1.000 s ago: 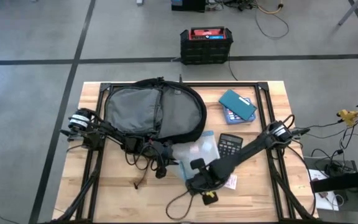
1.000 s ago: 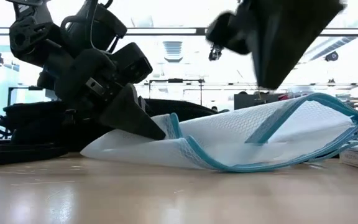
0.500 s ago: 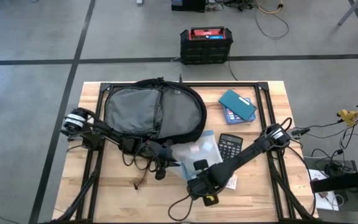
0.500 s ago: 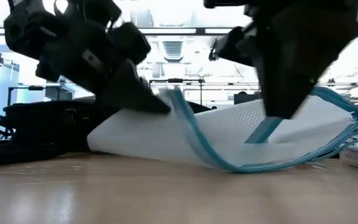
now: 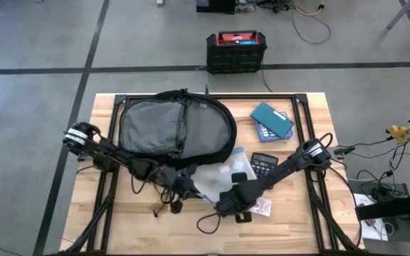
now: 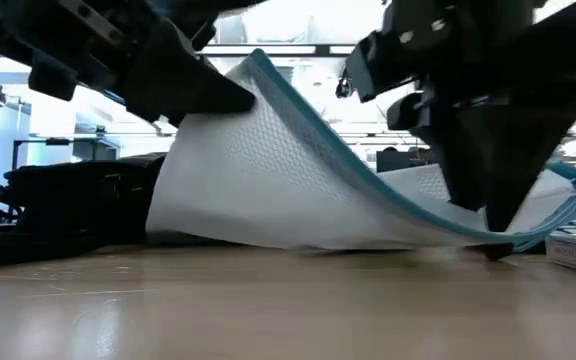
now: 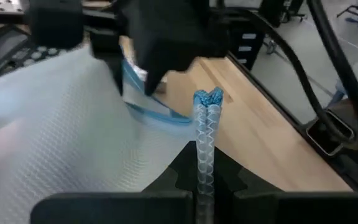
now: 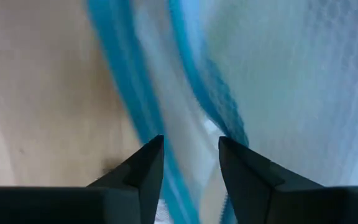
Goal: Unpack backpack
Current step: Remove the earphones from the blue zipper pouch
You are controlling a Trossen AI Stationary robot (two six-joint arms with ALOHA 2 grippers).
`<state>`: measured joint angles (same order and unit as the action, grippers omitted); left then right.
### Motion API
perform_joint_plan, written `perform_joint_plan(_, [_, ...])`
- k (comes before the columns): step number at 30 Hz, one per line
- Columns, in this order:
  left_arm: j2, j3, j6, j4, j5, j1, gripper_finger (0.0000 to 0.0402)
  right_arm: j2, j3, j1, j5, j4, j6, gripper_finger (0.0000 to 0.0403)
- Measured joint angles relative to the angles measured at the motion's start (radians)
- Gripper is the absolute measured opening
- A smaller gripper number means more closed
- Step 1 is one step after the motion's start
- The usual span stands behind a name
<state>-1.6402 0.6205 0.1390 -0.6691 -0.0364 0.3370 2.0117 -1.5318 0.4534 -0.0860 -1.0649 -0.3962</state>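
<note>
The black backpack (image 5: 176, 131) lies on the table's far left part, grey lining up, its straps (image 5: 155, 181) trailing toward the near edge. A white mesh pouch with blue trim (image 5: 219, 173) lies beside it at the table's middle. My left gripper (image 5: 179, 186) is shut on the pouch's left end and holds it raised (image 6: 233, 98). My right gripper (image 5: 228, 203) is open and points down over the pouch's near right end (image 6: 498, 235). Its fingers stand on either side of the blue-trimmed edge (image 8: 191, 134). My left gripper pinches the pouch's blue-trimmed edge (image 7: 202, 143) between its two shut fingers, coming from the table's left. That end is lifted and the pouch (image 6: 298, 190) slopes down to its right end on the table. My right gripper straddles the blue edge; whether it touches, I cannot tell.
A calculator (image 5: 263, 165) and a teal notebook on a booklet (image 5: 271, 119) lie at the right. A small pinkish packet (image 5: 262, 208) lies by my right gripper. A black crate with a red top (image 5: 235, 51) stands on the floor beyond the far edge.
My left gripper has gone up with the pouch's left end, which now stands well above the table while the right end stays down. My right gripper has come down onto the pouch's right end.
</note>
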Motion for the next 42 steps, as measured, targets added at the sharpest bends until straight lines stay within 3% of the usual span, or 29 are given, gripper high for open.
perform_joint_plan(6, [0.001, 0.000, 0.011, 0.052, 0.000, 0.000, 0.0000, 0.000, 0.000, -0.004, 0.146, -0.034, -0.028, 0.0178])
perform_joint_plan(16, [0.001, 0.000, 0.019, 0.060, -0.002, 0.000, 0.0000, -0.001, -0.003, -0.057, -0.078, -0.055, 0.015, 0.0181])
perform_joint_plan(32, [0.000, 0.000, 0.027, 0.077, 0.001, 0.000, 0.0000, 0.046, 0.000, -0.143, 0.046, 0.077, 0.214, 0.0271])
perform_joint_plan(37, [0.000, 0.000, 0.028, 0.083, 0.001, 0.000, 0.0000, 0.097, -0.002, -0.166, 0.132, 0.090, 0.255, 0.0252])
perform_joint_plan(42, [0.000, -0.001, 0.031, 0.097, 0.001, 0.000, 0.0000, 0.114, -0.001, -0.163, 0.138, 0.094, 0.248, 0.0173])
